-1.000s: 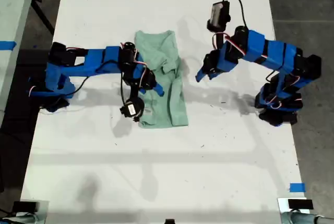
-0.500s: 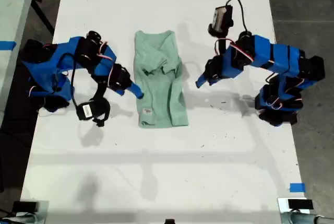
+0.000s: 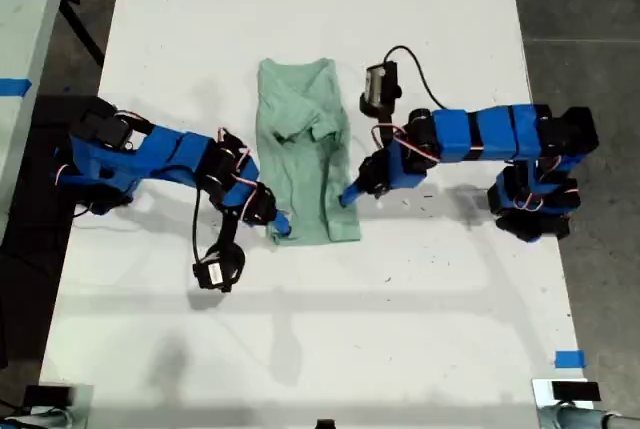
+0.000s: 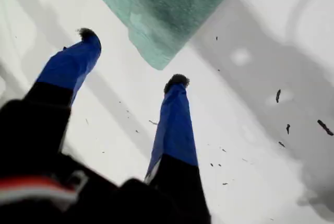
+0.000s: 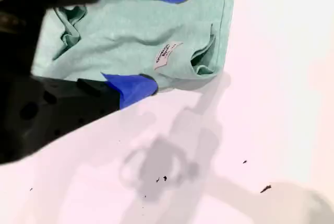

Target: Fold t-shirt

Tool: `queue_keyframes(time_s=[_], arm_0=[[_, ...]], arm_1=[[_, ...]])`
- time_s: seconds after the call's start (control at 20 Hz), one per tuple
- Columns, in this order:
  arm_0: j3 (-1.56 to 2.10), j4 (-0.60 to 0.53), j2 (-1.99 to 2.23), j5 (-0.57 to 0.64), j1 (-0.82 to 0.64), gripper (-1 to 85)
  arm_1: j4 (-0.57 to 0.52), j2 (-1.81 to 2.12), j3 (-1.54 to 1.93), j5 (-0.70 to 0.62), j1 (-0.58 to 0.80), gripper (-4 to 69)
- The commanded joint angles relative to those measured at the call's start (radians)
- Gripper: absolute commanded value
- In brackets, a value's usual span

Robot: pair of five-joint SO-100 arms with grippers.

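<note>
both claws gape; t-shirt [image 5: 130, 36] bears a white label [image 5: 168, 55], writing unreadable.

Two arms of bright blue printed links joined by black servo blocks, with thin red-and-white leads and black looping cables; each pincer has blue fingers [image 4: 175, 125] with dark tips.
</note>
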Motion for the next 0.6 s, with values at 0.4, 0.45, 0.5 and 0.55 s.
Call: queue_keyframes(time_s=[0.4,0.45,0.5,0.55], arm_0=[[0.147,-0.258,-0.118,-0.006,-0.052,30.3],[0.147,-0.267,-0.132,-0.008,-0.058,30.2],[0.147,-0.275,-0.143,-0.009,-0.064,30.2],[0.146,-0.281,-0.152,-0.011,-0.071,30.2]], arm_1=[[-0.19,-0.23,-0.006,0.02,-0.048,30.7],[-0.206,-0.252,-0.006,0.021,-0.052,30.4],[-0.222,-0.27,-0.006,0.023,-0.057,29.6],[-0.235,-0.287,-0.006,0.028,-0.06,28.9]])
